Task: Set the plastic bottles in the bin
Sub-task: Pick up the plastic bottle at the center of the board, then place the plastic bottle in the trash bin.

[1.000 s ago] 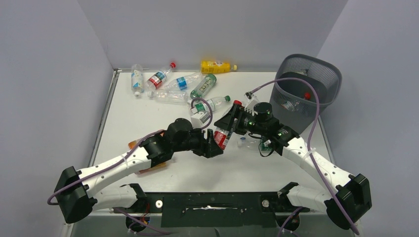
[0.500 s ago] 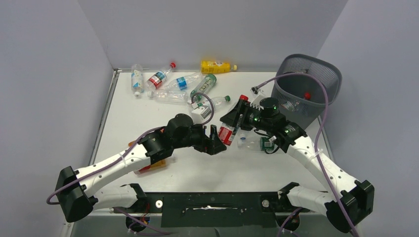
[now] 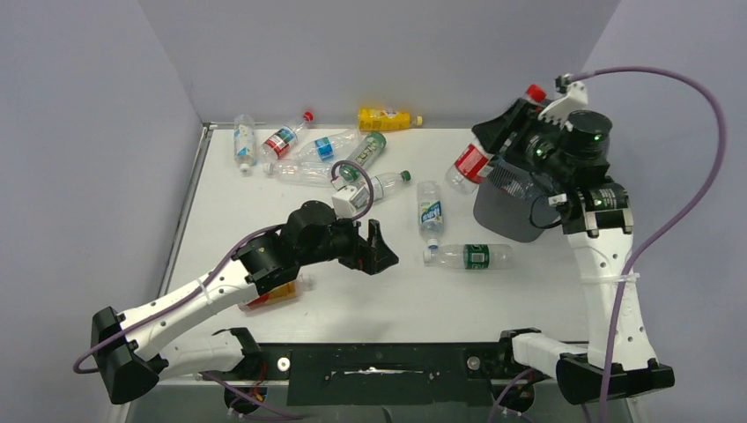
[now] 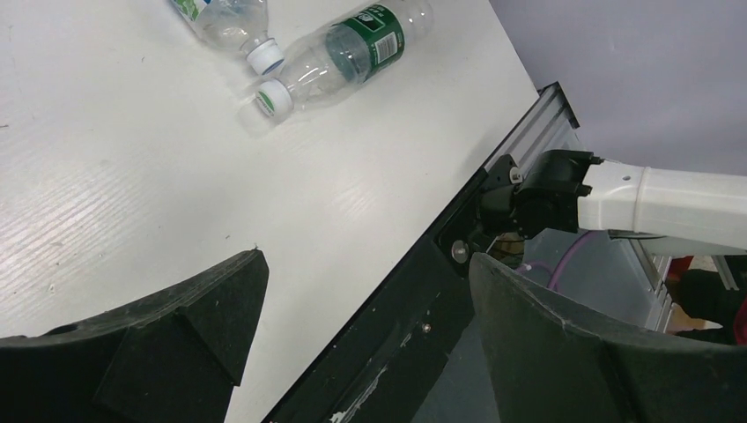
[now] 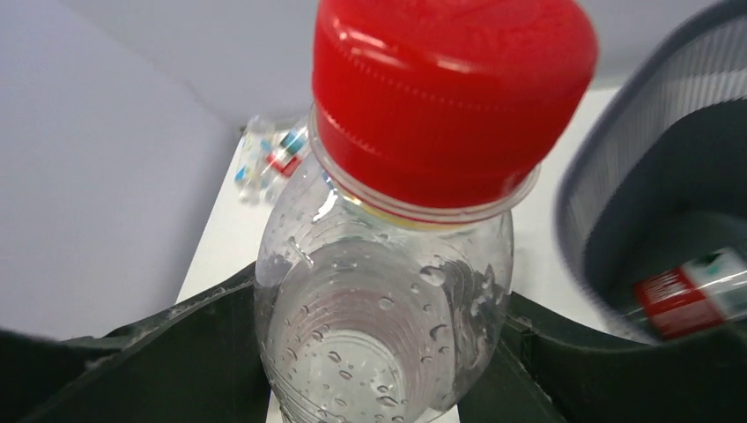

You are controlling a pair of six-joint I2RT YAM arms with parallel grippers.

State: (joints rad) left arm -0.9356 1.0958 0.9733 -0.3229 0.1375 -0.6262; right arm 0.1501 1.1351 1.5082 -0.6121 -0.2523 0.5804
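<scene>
My right gripper is shut on a clear plastic bottle with a red label and a red cap, and holds it high by the near-left rim of the dark grey mesh bin. The arm hides most of the bin. The right wrist view shows the bin's rim to the right and a red-labelled bottle inside. My left gripper is open and empty, well above the table's middle. Two clear bottles lie just right of it.
Several bottles lie at the back left, a yellow one by the back wall. An orange bottle lies under my left arm. The left wrist view shows two clear bottles and the table's front rail.
My right gripper has carried the red-labelled bottle from the table's middle up and right to the bin. My left gripper has stayed about where it was, apart from the bottle.
</scene>
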